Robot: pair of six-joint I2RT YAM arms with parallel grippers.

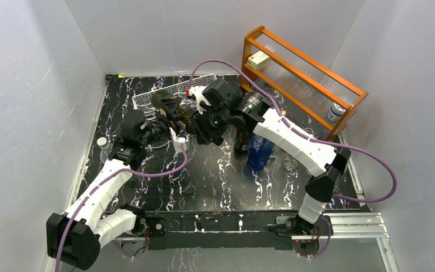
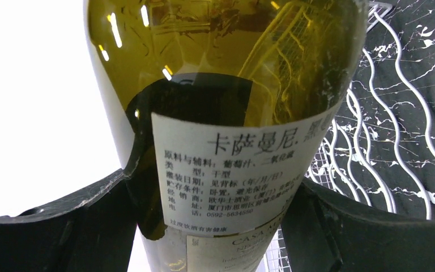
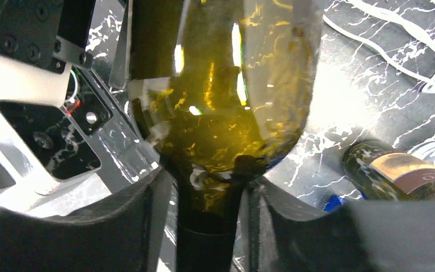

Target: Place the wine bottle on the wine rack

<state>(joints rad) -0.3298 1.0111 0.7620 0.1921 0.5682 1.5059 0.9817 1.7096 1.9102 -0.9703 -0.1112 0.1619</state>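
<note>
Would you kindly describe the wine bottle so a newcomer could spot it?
Find the white wire wine rack at the back of the black table. Just in front, the wine bottle is the olive-green one held by the left gripper and right gripper; the brown-labelled bottle nearby is ungripped.

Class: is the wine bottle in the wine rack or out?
Out: wine bottle clamped between left gripper and right gripper, wine rack beside it.
</note>
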